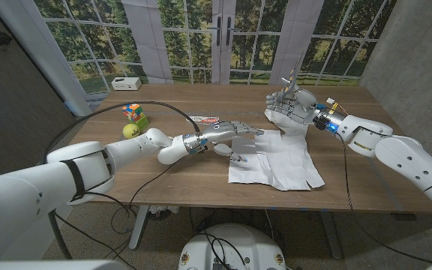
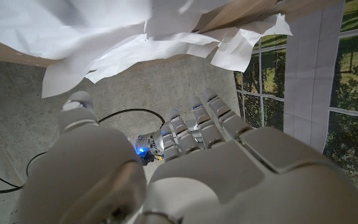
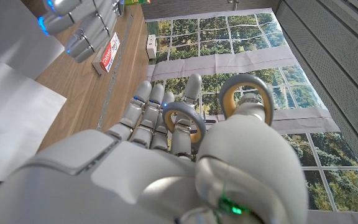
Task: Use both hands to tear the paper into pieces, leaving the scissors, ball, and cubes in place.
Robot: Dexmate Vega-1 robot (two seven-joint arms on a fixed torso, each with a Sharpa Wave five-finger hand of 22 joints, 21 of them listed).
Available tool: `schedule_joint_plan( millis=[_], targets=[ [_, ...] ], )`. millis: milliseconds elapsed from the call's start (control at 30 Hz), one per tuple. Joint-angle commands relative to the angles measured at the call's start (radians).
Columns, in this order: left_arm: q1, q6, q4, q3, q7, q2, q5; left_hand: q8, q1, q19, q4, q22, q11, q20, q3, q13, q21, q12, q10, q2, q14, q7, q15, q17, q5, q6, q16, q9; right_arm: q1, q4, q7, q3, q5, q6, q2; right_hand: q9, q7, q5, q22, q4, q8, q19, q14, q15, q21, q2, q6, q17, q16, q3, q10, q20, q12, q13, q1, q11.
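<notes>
Going from the cube (image 1: 132,112) and ball (image 1: 130,130) toward the right: your left hand (image 1: 235,136) is at the left edge of the paper (image 1: 276,159), fingers spread, holding nothing. The paper's long axis runs away from you. Your right hand (image 1: 295,103), above the far edge, grips the scissors (image 3: 219,112).

I count one pair of scissors (image 1: 294,77) in the right hand's (image 1: 289,105) fingers, one ball (image 1: 131,131), one cube (image 1: 132,112), one box (image 1: 126,82), one packet (image 1: 205,120) beside the left hand's (image 1: 235,139) fingers, and paper (image 1: 276,165) beneath them, its sheets uncountable.
</notes>
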Motion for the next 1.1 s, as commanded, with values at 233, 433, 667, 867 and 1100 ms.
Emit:
schedule_joint_plan(
  millis=[233,433,667,867,1100],
  targets=[
    [-0.042,0.012,0.027,0.074,0.053,-0.026,0.032,0.028,0.067,0.016,0.003,0.005,-0.001,-0.058,-0.001,0.004,-0.008,0.002,-0.007,-0.005,-0.002,0.0,-0.18,0.003,0.001,0.088,0.002,-0.001,-0.012,-0.015,-0.008,0.007,0.0,0.001,-0.007,0.001,0.005,-0.002,0.002,-0.005,-0.002,0.009,0.005,-0.022,-0.005,-0.002,0.002,0.002,0.007,-0.002,0.005,-0.004,-0.006,-0.001,0.0,0.0],
    [-0.046,0.009,0.034,0.07,0.053,-0.037,0.047,0.034,0.068,0.018,0.008,0.005,-0.001,-0.07,-0.008,0.003,-0.009,0.002,-0.006,-0.014,-0.002,-0.001,-0.18,0.003,-0.003,0.108,0.002,-0.002,-0.021,-0.02,-0.007,0.013,0.004,0.004,-0.008,0.001,0.005,-0.002,0.002,-0.005,-0.001,0.01,0.006,-0.021,-0.006,-0.001,0.005,0.001,0.008,-0.001,0.006,-0.004,-0.006,-0.002,0.0,0.002],
    [-0.051,0.004,0.043,0.071,0.053,-0.05,0.058,0.034,0.07,0.019,0.009,0.005,-0.001,-0.076,-0.01,0.003,-0.01,0.002,-0.005,-0.016,-0.003,-0.002,-0.181,0.003,-0.003,0.112,0.002,-0.003,-0.032,-0.024,-0.006,0.021,0.005,0.009,-0.011,0.0,0.004,-0.002,0.002,-0.007,-0.001,0.011,0.005,-0.023,-0.008,0.0,0.007,0.001,0.009,-0.001,0.005,-0.003,-0.007,-0.002,0.001,0.001],
    [-0.053,0.005,0.049,0.074,0.053,-0.059,0.064,0.035,0.071,0.018,0.01,0.005,0.0,-0.08,-0.011,0.003,-0.011,0.003,-0.002,-0.016,-0.003,-0.002,-0.181,0.003,-0.004,0.115,0.002,-0.003,-0.037,-0.026,-0.006,0.026,0.008,0.009,-0.013,0.002,0.003,-0.003,0.002,-0.008,-0.002,0.012,0.007,-0.021,-0.009,0.0,0.003,0.0,0.01,0.0,0.006,-0.003,-0.007,-0.002,0.001,-0.002],
    [-0.058,0.01,0.061,0.077,0.053,-0.07,0.072,0.036,0.072,0.018,0.012,0.005,0.0,-0.087,-0.012,0.003,-0.012,0.004,0.001,-0.016,-0.003,-0.002,-0.182,0.003,-0.005,0.121,0.003,-0.004,-0.034,-0.021,-0.002,0.024,0.007,0.007,-0.013,0.002,0.003,-0.003,0.002,-0.009,-0.002,0.012,0.004,-0.022,-0.01,0.0,0.003,-0.001,0.01,0.0,0.005,-0.002,-0.008,-0.002,0.002,-0.001]
  ],
)
